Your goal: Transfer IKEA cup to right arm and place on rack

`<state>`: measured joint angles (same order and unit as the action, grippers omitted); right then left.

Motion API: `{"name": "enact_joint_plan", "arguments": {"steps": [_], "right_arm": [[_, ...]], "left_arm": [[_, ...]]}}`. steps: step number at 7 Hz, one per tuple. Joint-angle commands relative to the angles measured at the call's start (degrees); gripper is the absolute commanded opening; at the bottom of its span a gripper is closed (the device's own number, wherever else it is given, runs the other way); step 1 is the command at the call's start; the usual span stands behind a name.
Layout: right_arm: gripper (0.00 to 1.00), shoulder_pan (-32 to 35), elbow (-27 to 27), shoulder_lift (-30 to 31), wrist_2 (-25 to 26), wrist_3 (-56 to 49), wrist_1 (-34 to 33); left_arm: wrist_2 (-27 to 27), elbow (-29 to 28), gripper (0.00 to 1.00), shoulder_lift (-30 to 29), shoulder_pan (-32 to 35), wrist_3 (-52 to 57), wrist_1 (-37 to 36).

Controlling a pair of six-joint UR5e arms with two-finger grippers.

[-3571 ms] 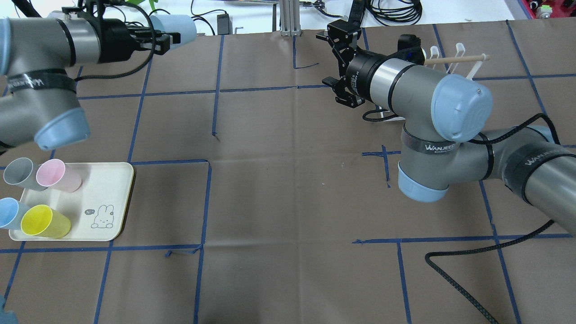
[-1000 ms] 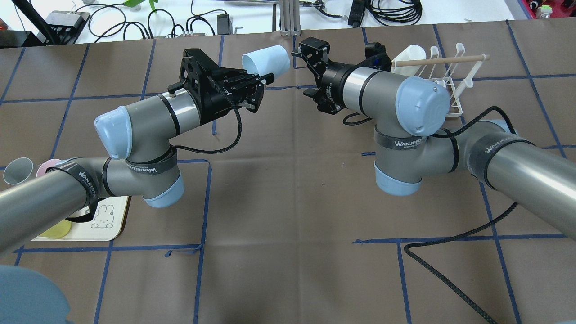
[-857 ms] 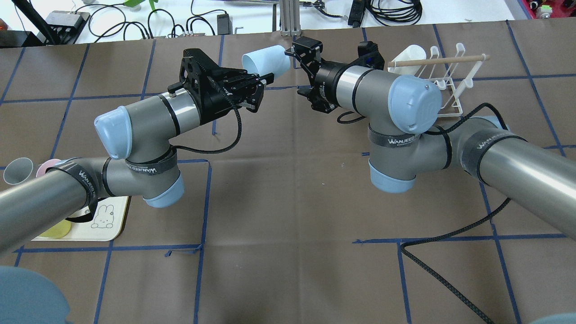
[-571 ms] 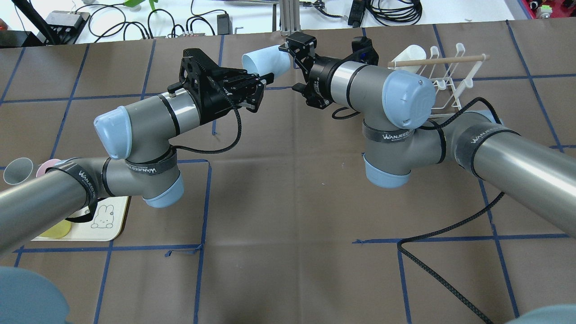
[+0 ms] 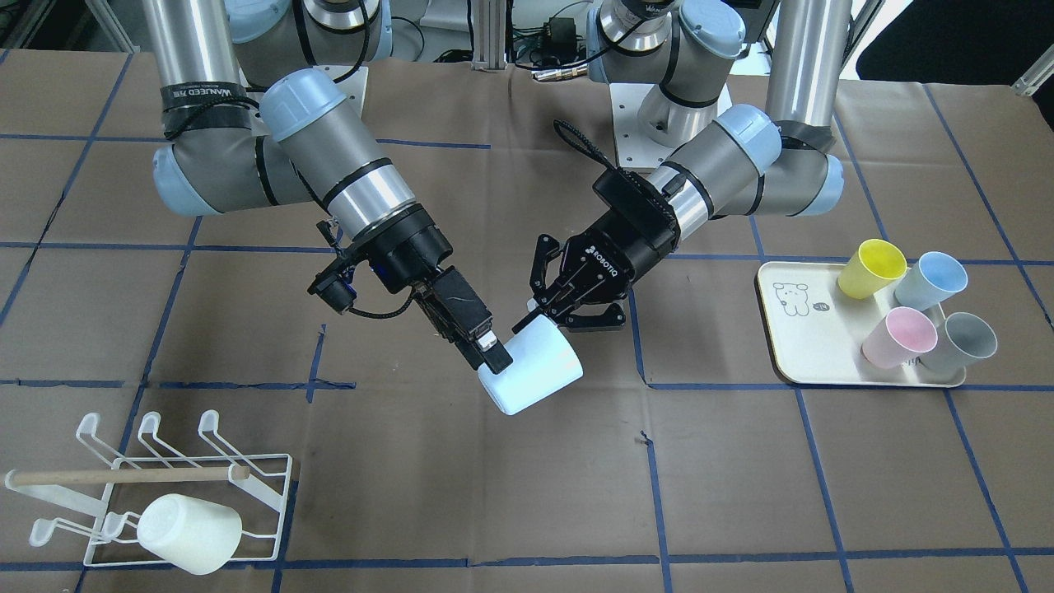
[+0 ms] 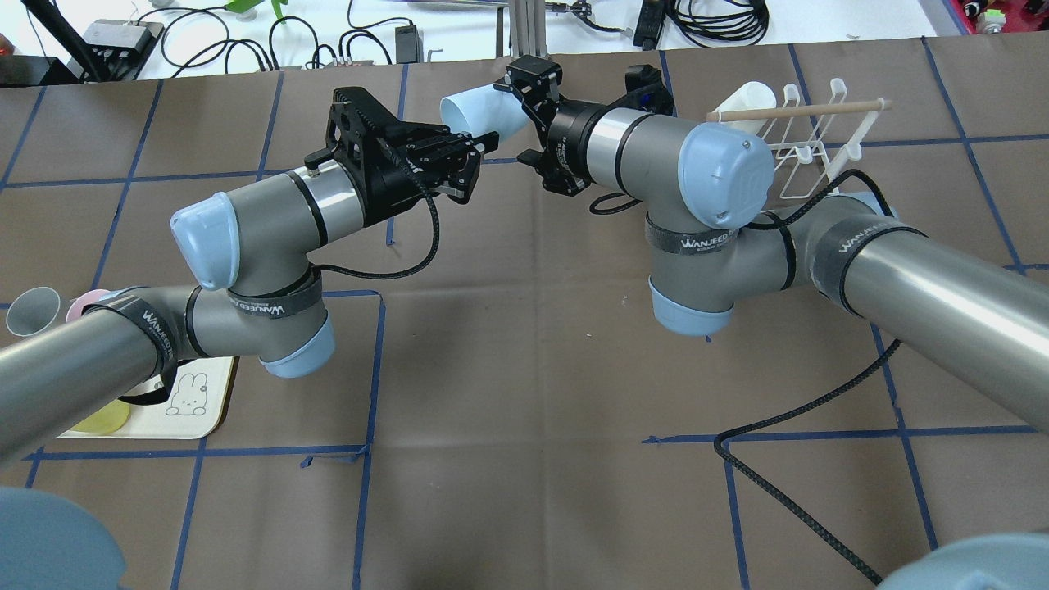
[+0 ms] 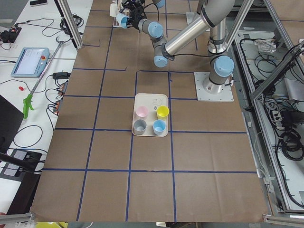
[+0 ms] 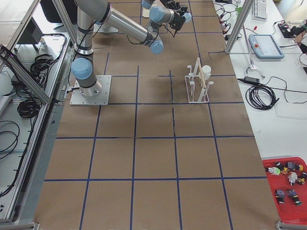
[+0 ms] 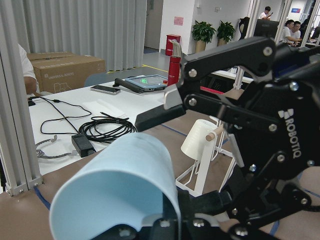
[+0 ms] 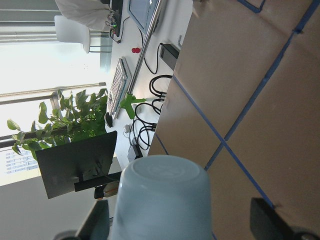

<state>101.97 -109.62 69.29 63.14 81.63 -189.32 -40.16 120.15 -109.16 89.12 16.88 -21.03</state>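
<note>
The pale blue IKEA cup (image 5: pixel 535 366) hangs on its side above the table's middle. My left gripper (image 5: pixel 550 323) is shut on its rim end. The right arm (image 5: pixel 346 169) reaches in from the other side, and its gripper (image 5: pixel 504 362) is open with its long flat fingers either side of the cup's base end. In the right wrist view the cup's base (image 10: pixel 160 200) sits between the spread fingers with a gap on one side. From overhead the cup (image 6: pixel 479 111) lies between the left gripper (image 6: pixel 475 156) and the right gripper (image 6: pixel 518 115). The white wire rack (image 5: pixel 165 486) stands on the robot's far right.
A white cup (image 5: pixel 189 531) sits upside down on the rack. A cream tray (image 5: pixel 811 346) on the robot's left holds yellow, blue, pink and grey cups. A black cable (image 6: pixel 787 418) trails over the brown paper under the right arm.
The right gripper has moved in toward the left gripper until its fingers straddle the cup. The left arm, which earlier carried the cup to the middle, has held still for the last second.
</note>
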Motion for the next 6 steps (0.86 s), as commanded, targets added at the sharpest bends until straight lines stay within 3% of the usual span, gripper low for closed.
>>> {"name": "enact_joint_plan", "arguments": {"steps": [1,6], "right_arm": [[0.98,0.51,0.81,-0.9,0.06,1.06,0.0],[0.98,2.18,2.13,-2.05,0.23,2.48,-0.09]], "left_arm": [[-0.01,-0.01,0.01,-0.08,0.0,0.0,0.03],[0.08,-0.01,0.01,0.0,0.0,0.0,0.03]]}}
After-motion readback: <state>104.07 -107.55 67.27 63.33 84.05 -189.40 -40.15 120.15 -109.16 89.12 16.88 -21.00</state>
